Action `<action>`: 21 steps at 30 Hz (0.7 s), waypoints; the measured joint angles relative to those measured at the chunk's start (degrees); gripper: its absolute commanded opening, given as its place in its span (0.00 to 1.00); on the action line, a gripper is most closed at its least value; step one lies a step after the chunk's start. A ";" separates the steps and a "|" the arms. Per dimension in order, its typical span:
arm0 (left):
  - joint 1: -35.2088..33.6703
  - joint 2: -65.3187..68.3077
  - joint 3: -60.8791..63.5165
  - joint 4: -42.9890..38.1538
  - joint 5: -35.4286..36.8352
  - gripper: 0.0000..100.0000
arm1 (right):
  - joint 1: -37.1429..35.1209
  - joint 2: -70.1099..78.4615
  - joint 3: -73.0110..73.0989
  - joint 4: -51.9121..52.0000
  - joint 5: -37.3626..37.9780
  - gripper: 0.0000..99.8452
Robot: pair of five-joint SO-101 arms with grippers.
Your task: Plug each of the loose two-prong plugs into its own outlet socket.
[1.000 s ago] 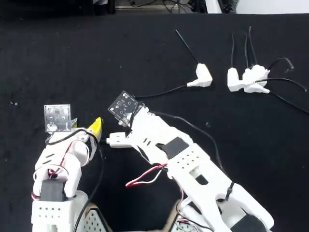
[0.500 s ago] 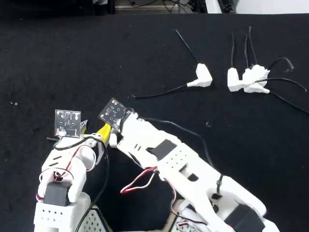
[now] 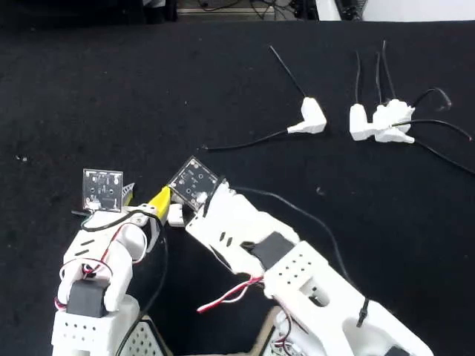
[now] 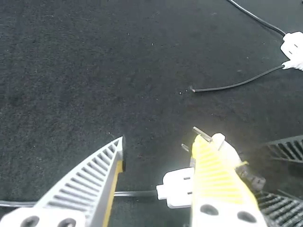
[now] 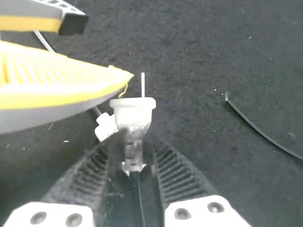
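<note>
**Status: last plug not seated yet**

One two-prong plug (image 5: 132,111) is clamped by its body in the right gripper (image 5: 133,152), whose jaws are closed tight on it. The prongs point away from the wrist. In the high view it sits lower left of centre. Just beside it lies a white corded socket (image 4: 176,190), with the prongs not entered. The left gripper (image 4: 157,140) has its jaws apart and holds nothing.

At the upper right of the high view, a joined plug (image 3: 312,116) and socket and a cluster of joined pairs lie on the worktop (image 3: 111,89).

Judgement: the last insertion is pending and all the others are done.
</note>
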State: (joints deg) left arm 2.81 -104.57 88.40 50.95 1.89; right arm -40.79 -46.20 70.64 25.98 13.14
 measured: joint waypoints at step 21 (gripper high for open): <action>0.18 0.00 1.41 0.00 0.00 0.23 | -0.18 0.00 2.37 -3.60 -5.80 0.01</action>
State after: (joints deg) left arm 2.99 -104.57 89.80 50.95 1.89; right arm -40.97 -46.20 73.01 22.37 7.34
